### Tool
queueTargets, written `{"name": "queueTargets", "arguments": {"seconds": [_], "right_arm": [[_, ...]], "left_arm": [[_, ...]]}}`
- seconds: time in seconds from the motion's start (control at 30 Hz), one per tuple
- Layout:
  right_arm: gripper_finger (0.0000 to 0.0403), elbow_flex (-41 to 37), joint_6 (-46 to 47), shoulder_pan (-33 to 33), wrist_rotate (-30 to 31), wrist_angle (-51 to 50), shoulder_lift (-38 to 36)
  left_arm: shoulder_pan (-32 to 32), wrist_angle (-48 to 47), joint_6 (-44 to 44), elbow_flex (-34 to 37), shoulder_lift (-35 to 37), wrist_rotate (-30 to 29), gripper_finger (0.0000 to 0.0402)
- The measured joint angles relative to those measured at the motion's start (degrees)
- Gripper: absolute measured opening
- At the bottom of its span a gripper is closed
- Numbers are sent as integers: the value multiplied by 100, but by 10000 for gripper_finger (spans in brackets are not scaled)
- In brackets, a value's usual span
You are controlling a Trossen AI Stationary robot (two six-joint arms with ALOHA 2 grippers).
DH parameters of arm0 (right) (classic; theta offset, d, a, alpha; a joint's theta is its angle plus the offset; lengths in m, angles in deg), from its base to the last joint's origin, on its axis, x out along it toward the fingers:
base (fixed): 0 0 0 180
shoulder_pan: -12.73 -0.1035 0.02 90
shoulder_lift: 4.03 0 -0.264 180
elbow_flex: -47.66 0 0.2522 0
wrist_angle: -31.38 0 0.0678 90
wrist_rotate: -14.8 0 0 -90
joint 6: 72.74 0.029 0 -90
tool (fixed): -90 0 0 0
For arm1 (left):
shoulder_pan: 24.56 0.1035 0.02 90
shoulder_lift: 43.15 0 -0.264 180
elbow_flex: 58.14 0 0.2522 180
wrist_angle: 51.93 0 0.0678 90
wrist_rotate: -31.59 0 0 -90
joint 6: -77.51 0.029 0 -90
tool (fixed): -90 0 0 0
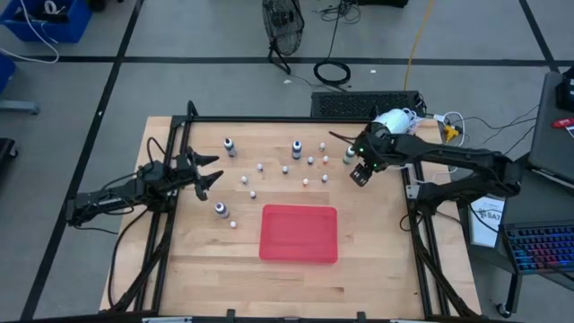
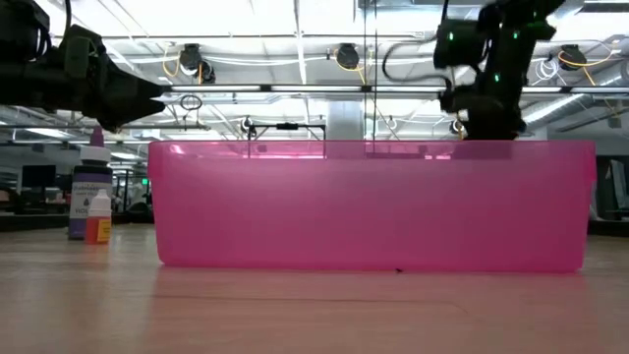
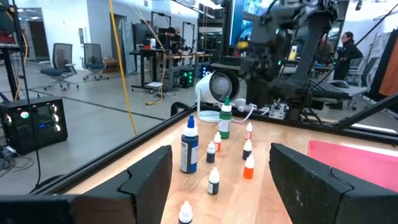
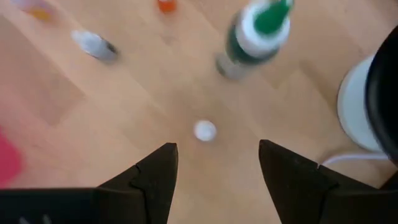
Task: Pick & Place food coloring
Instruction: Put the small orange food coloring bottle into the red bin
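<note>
The food coloring bottles (image 1: 285,168) stand scattered across the bench (image 1: 377,260) at twelve o'clock of the red tray (image 1: 299,234); the right hand (image 1: 360,173) hovers spread above their three o'clock end; the left hand (image 1: 208,174) waits spread at nine o'clock, holding nothing.

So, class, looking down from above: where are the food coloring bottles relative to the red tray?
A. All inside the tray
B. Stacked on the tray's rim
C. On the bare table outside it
C: the food coloring bottles stand scattered on the wooden table, while the red tray holds none.
</note>
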Motion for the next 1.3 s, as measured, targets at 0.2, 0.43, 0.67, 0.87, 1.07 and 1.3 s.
{"name": "queueTargets", "arguments": {"seconds": [0.2, 0.43, 0.67, 0.87, 1.07, 1.3], "right_arm": [[212, -511, -12, 11, -68, 648, 265], [212, -685, -190, 11, -150, 1223, 679], [212, -687, -463, 11, -139, 1580, 1118], [212, -687, -573, 11, -130, 1642, 1256], [212, -686, -607, 11, -112, 1612, 1251], [206, -687, -632, 9, 81, 1570, 1251]], "left_arm": [[0, 0, 0, -2, 0, 0, 269], [0, 2, 0, -2, 0, 0, 269], [0, 2, -1, 0, -1, 0, 269], [0, 1, 0, 1, -1, 0, 269], [0, 4, 0, -1, -2, 0, 269], [0, 3, 0, -2, -1, -1, 269]]}}
